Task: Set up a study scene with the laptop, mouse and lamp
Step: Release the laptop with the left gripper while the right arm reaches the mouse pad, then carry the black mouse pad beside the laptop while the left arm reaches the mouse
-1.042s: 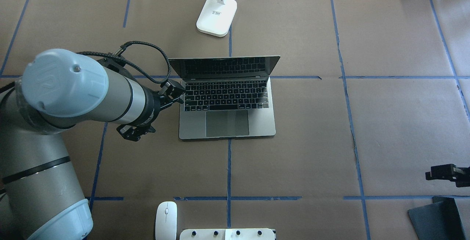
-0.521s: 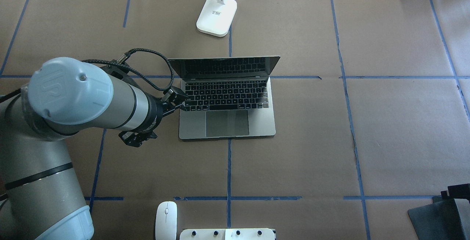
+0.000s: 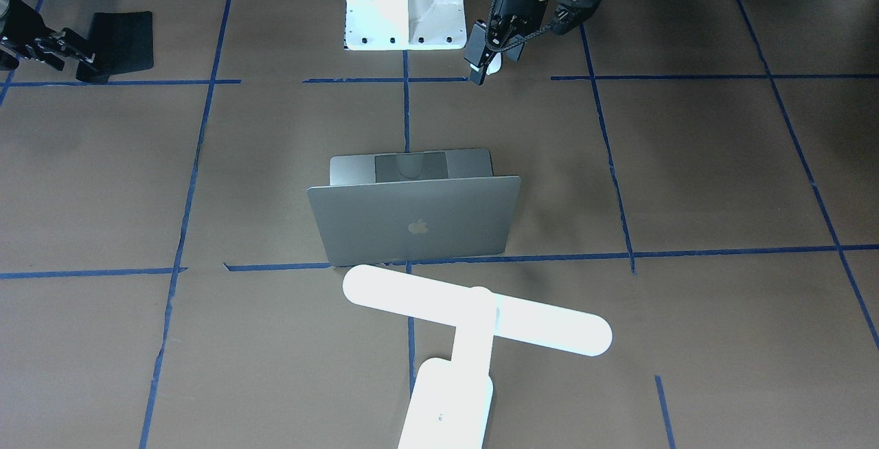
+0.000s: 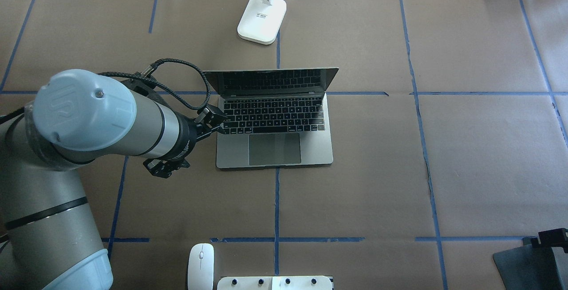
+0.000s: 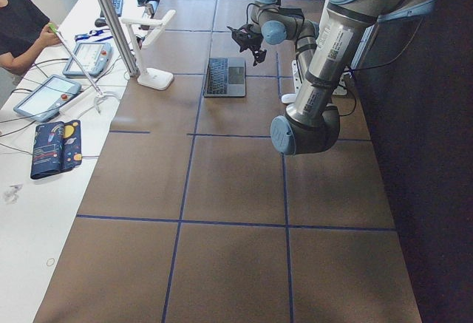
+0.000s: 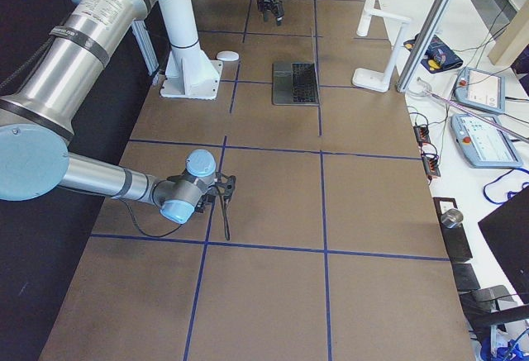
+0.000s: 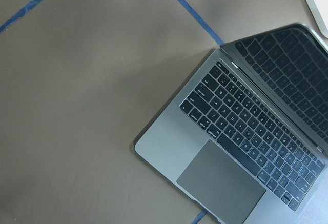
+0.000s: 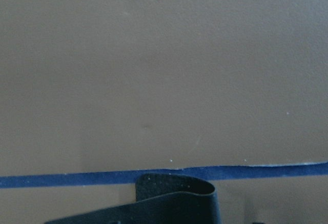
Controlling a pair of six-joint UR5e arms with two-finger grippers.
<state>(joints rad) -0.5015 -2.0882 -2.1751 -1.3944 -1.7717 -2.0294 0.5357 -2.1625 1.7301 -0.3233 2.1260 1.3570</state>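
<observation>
Overhead view, clock directions taken from the laptop. The laptop [image 4: 275,121] stands open at the middle of the brown-papered desk [image 4: 377,170], keyboard toward the robot and lid raised on the 12 o'clock side, the apple logo facing the front camera. The lamp [image 4: 262,19] stands upright at 12 o'clock, near the lid but apart from it; its bar head reaches across above the desk behind the lid. The mouse [image 4: 200,265] lies flat at 7 o'clock, well apart from the laptop, at the desk's near edge just beside the white pedestal [image 4: 275,283]. The left gripper [image 3: 477,73] hangs at 9 o'clock, above the desk by the laptop's left edge; its wrist camera looks down on the keyboard and trackpad. Its fingers are parted wide. The right gripper [image 3: 79,61] is far off at 4 o'clock, at the edge of a black mat [image 3: 123,33] whose near rim curls upward; its fingers do not clamp the mat, though whether they are starting to close cannot be told.
</observation>
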